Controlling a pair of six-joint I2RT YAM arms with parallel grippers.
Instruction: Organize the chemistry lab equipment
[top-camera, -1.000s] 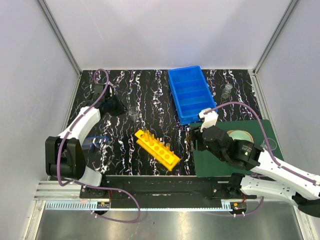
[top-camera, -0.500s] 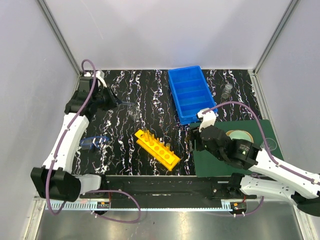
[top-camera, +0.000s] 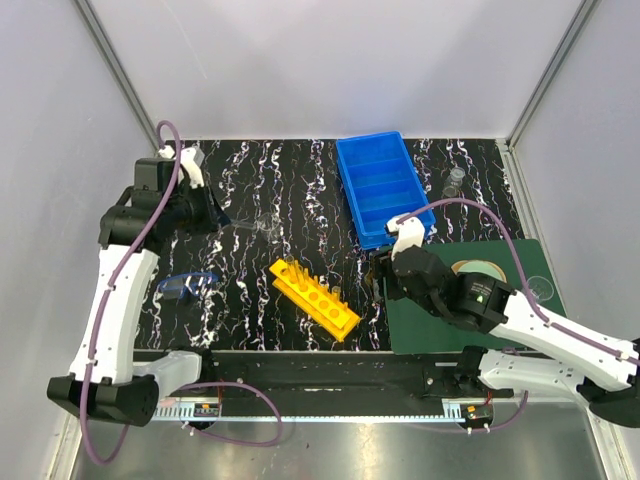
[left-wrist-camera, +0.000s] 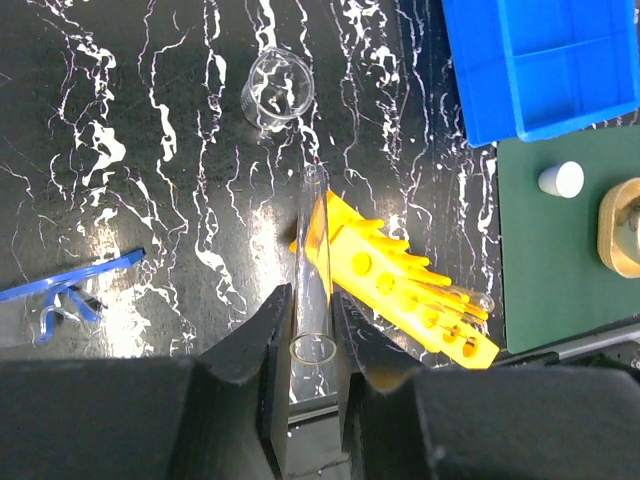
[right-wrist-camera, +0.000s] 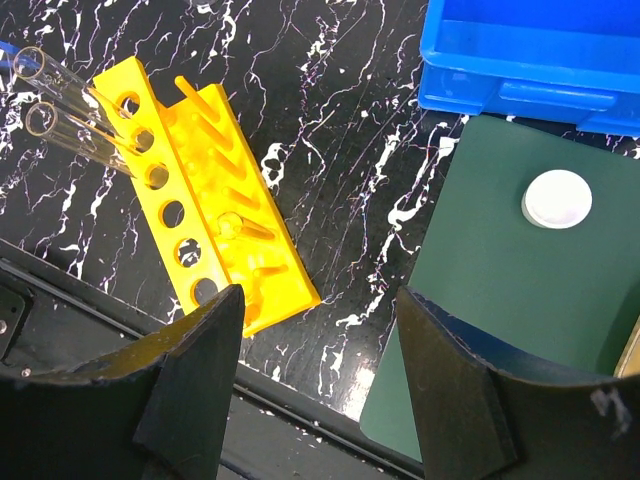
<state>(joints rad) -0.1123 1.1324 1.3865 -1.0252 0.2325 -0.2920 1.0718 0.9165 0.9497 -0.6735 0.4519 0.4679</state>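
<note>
Gripping a clear glass tube between its clenched fingers, the left gripper hangs above the black marbled table on the left side. The tube runs straight out from the fingers, with its open mouth nearest the wrist and its rounded tip pointing away. In the left wrist view that tip falls between a small glass beaker, which stands upright on the table, and the yellow rack.

The rack lies diagonally near the middle of the table, towards the near edge. Two more tubes stand in the holes at its left end.

The right gripper hovers with its jaws spread wide and nothing between them. It is above the strip of table between the rack and the dark green mat.

The small white round piece sits on the mat near the mat's far left corner, just near of the blue divided bin. The bin stands at the far side, right of centre, and its compartments look bare. Another small beaker stands to the right of the bin, by the far right corner.

A pair of blue safety glasses lies on the table to the left of the rack. A tan disc rests on the mat to the right of the white piece.
</note>
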